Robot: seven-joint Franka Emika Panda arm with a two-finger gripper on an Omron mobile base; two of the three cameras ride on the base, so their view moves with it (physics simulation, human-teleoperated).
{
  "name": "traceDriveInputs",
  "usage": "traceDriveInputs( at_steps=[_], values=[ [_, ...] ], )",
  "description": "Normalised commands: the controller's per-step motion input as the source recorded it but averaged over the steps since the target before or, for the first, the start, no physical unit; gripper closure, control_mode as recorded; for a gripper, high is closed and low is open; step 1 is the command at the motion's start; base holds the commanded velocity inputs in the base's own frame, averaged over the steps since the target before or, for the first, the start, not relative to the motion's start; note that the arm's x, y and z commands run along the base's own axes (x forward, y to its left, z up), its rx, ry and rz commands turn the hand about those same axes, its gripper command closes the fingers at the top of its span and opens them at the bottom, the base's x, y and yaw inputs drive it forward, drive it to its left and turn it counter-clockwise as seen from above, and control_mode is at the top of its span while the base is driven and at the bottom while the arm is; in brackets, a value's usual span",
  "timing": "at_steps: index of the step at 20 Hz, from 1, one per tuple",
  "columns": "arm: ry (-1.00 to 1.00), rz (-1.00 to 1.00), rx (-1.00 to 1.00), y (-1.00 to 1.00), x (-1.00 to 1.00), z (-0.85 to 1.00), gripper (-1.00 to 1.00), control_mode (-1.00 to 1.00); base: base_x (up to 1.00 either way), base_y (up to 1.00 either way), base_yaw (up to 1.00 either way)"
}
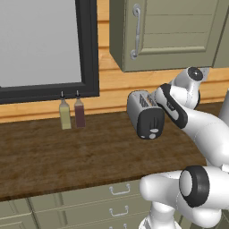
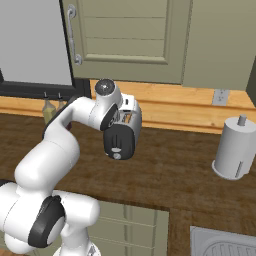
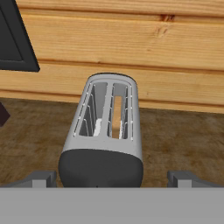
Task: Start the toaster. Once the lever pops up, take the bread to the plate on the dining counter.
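The silver-grey toaster [image 1: 142,107] stands on the dark wood counter near the back wall, its black end panel [image 2: 119,140] facing me. The lever [image 1: 154,130] is a small pale tab on the lower half of that panel. The bread [image 3: 116,116] stands in the right slot, its tan edge just below the rim. My gripper [image 3: 112,179] hovers over the toaster's near end, open, with one fingertip [image 3: 43,178] on each side and nothing between them. In the right base view the hand sits right above the toaster [image 2: 127,117]. The plate and the dining counter are out of view.
Two bottles [image 1: 71,113] stand by the wall under a black-framed window [image 1: 87,49]. A grey-green wall cabinet [image 1: 170,31] hangs above the toaster. A paper towel roll [image 2: 234,149] and a sink corner [image 2: 225,244] lie to the right. Drawers [image 1: 118,190] run below the counter.
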Motion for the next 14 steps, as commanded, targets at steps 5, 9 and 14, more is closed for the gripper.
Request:
traceDriveInputs(
  at_steps=[5, 9, 14],
  values=[
    [0.00, 0.00, 0.00, 0.00, 0.00, 0.00, -1.00, -1.00, 0.00, 0.00, 0.00],
    [0.00, 0.00, 0.00, 0.00, 0.00, 0.00, -1.00, -1.00, 0.00, 0.00, 0.00],
    [0.00, 0.00, 0.00, 0.00, 0.00, 0.00, -1.00, -1.00, 0.00, 0.00, 0.00]
  ],
)
